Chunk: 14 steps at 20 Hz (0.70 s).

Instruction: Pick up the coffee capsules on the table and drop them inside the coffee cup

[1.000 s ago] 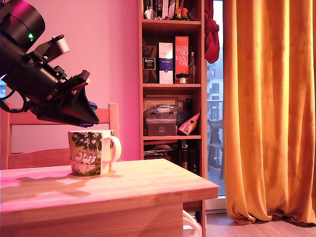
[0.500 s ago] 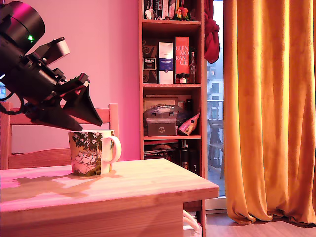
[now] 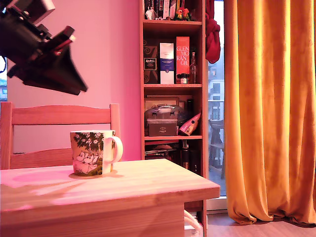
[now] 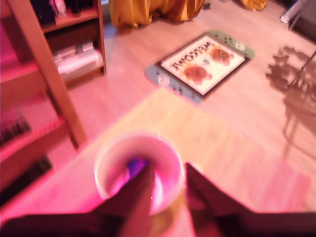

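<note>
The coffee cup [image 3: 94, 152], white with green foliage and pale cartoon figures, is seen standing upright on the light wooden tabletop [image 3: 148, 190], toward the exterior view's left, its loop handle turned to that view's right. Above it and further left, the dark end effector [image 3: 74, 84] is held high, well clear of the cup's rim. In the wrist view, the end effector [image 4: 170, 173] is shown with its two dark fingers [image 4: 136, 190] slightly parted and nothing gripped between them, the cup's open mouth [image 4: 140, 170] lying below. The inside of the cup is blurred, but a purple-blue capsule can be made out. Behind the tabletop, a wooden chair [image 3: 59, 116] is visible, then a bookshelf [image 3: 170, 79], then orange curtains [image 3: 269, 108] at the exterior view's right.
</note>
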Each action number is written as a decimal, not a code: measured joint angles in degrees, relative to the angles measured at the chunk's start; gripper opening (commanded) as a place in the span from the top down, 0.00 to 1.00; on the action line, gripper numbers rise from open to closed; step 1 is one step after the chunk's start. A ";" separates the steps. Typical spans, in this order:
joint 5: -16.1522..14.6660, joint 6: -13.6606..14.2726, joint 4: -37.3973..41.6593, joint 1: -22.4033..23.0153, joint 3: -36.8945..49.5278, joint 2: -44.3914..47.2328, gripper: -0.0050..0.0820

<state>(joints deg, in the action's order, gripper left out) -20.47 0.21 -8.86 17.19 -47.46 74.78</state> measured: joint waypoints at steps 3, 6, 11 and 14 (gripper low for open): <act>0.00 -0.02 -3.89 -0.13 0.59 -2.86 0.96; 0.02 -1.01 -9.16 -0.37 2.64 -11.74 0.96; 2.45 -5.90 -20.37 -0.37 5.40 -25.83 0.96; 4.94 -7.67 -24.65 -0.37 5.40 -32.57 0.96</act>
<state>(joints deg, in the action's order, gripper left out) -15.53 -7.46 -33.52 16.82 -42.06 42.22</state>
